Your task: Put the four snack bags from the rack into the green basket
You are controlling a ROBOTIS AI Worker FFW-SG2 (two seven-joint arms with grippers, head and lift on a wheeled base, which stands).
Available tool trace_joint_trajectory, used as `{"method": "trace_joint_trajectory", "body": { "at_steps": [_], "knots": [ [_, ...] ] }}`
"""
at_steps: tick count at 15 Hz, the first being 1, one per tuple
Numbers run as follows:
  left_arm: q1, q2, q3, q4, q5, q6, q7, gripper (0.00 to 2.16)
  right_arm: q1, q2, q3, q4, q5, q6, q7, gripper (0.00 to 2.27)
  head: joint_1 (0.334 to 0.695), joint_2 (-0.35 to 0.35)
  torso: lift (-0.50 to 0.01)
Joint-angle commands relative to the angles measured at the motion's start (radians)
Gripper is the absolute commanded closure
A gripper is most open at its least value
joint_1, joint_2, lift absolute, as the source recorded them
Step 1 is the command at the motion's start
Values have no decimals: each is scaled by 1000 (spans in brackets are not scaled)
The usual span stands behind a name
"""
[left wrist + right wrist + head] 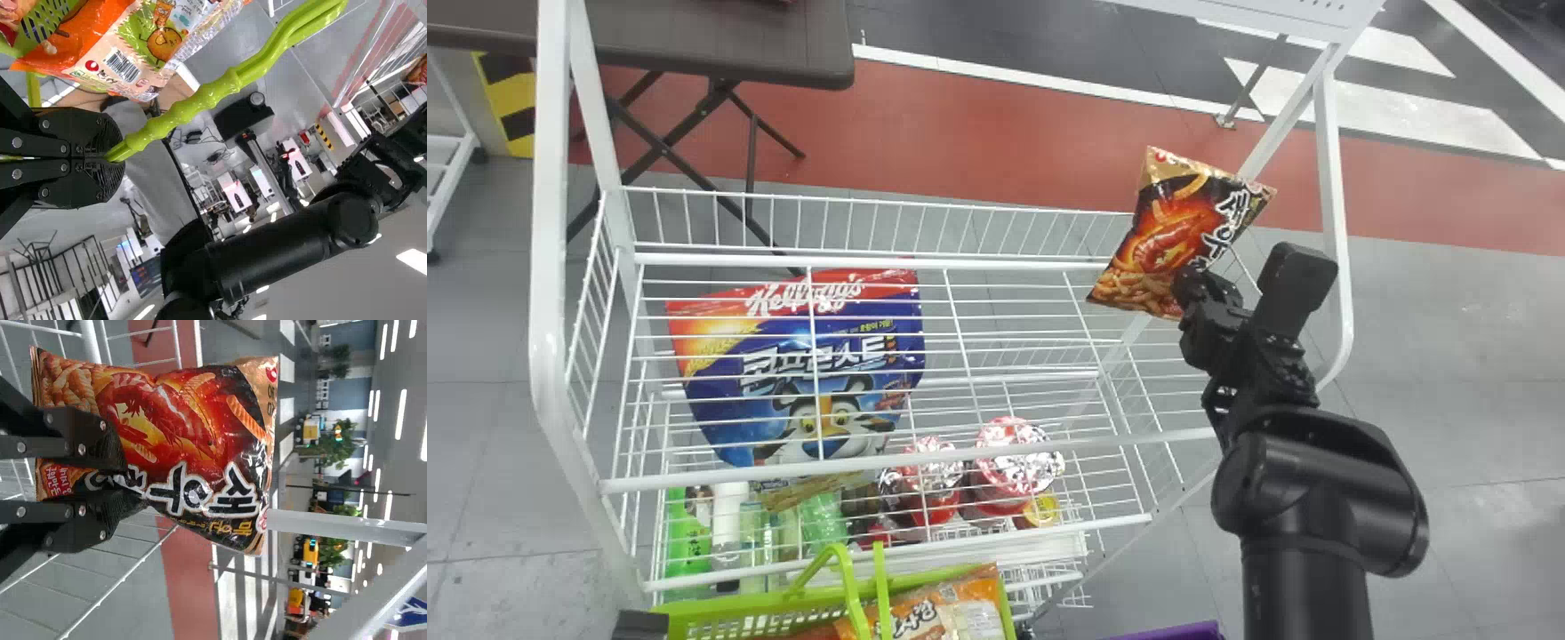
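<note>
The right arm [1303, 533] rises from the head view's bottom edge, outside the rack [1005, 264] on its right, bent at the wrist so that the right gripper [1193, 289] points inward and away; its fingers are clamped on the lower part of a snack bag [1174, 218]. The bag leans at the rack's far right corner, beside the white post [1332, 178]; whether they touch I cannot tell. Grey floor [1476, 382] spreads out to the arm's right. The left gripper [640, 625] is pinched shut on the green handle [213, 93] of the basket [747, 602], which sits against the near edge with an orange bag [969, 609] inside. The held bag has large white lettering over a shrimp picture, the orange one a barcode [121, 65]; a blue bag [720, 400] behind the wires has white lettering and a tiger.
</note>
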Motion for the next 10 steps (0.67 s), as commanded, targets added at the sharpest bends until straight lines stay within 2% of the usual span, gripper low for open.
{"method": "trace_joint_trajectory", "body": {
  "at_steps": [1, 4, 7, 10],
  "knots": [
    [-4, -1, -3, 2, 0, 0, 4, 2132, 51, 3, 3, -59, -22, -21, 0, 2216, 695, -350, -6],
    [-4, 1, -3, 2, 0, 0, 6, 2132, 162, 3, 4, -174, -137, -18, 9, 2216, 695, -350, -6],
    [-4, 3, -3, -1, 0, 0, 6, 2128, 268, 6, 23, -310, -200, -9, 22, 2216, 695, -350, -6],
    [-4, 4, -2, -4, 0, 0, 6, 2128, 404, 9, 38, -522, -278, 120, 34, 2216, 695, -350, -6]
  ]
}}
